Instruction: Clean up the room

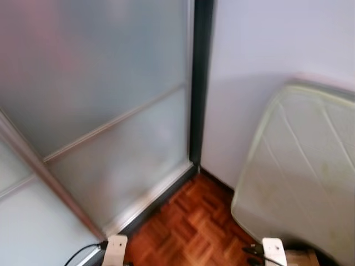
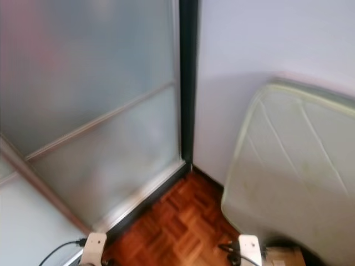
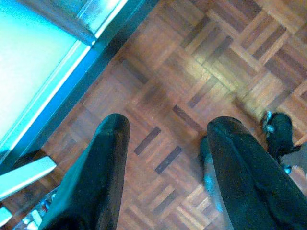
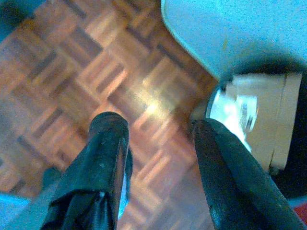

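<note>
A room corner seen from above. On the left stand frosted glass sliding doors (image 1: 100, 94) in pale metal frames, with a thin horizontal rail across each panel and a dark vertical post (image 1: 201, 83) at the corner. To the right runs a plain pale wall (image 1: 266, 50). Leaning against that wall, tilted, is a white quilted mattress (image 1: 305, 177) with rounded corners and faint yellowish stains. The floor is reddish-brown parquet (image 1: 191, 227) laid in small square blocks, with a soft patch of light (image 3: 211, 72) reflecting off it.
</note>
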You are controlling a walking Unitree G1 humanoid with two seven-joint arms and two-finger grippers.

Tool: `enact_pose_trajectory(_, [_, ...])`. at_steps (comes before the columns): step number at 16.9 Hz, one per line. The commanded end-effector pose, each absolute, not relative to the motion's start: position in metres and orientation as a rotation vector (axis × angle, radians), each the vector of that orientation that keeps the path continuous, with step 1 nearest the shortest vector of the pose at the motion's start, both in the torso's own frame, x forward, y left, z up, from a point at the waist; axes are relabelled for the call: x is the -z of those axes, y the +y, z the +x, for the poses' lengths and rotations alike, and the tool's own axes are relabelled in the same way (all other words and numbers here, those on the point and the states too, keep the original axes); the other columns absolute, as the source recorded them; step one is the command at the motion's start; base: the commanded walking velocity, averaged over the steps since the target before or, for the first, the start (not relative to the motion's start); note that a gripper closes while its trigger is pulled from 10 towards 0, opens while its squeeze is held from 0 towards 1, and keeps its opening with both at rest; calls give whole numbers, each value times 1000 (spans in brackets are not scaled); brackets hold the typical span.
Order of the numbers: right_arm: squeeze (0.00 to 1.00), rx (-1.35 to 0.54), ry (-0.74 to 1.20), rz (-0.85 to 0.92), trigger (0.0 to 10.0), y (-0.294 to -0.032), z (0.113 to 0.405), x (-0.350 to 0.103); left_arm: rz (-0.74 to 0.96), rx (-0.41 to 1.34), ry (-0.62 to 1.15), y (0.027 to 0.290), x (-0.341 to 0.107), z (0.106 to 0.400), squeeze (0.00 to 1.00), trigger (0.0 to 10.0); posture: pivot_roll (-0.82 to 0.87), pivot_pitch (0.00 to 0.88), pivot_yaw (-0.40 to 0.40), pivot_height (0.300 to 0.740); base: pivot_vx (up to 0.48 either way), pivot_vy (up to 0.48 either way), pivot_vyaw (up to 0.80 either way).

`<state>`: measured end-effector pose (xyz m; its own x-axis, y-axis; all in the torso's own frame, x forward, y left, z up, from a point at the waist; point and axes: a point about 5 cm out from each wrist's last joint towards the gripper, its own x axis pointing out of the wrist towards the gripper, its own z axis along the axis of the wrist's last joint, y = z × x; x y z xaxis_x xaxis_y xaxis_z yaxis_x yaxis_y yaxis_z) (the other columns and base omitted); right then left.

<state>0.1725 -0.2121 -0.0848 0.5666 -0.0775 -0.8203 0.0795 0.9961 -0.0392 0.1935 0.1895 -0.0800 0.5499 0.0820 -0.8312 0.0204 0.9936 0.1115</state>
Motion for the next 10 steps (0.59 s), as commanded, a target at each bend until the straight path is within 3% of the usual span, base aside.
enact_pose_trajectory(1, [0, 89, 954, 29, 10000, -206, 175, 85, 127, -51, 993, 198, 79, 192, 0, 10000, -89, 0, 2, 740, 375, 0, 0])
enact_pose_trajectory(5, [0, 96, 956, 34, 10000, -206, 175, 85, 127, -49, 992, 198, 79, 193, 0, 10000, -89, 0, 3, 740, 480, 0, 0])
enact_pose_trajectory(10, [0, 94, 966, 35, 10000, -206, 174, 85, 130, -43, 992, 198, 79, 193, 0, 10000, -88, 0, 4, 740, 480, 0, -773])
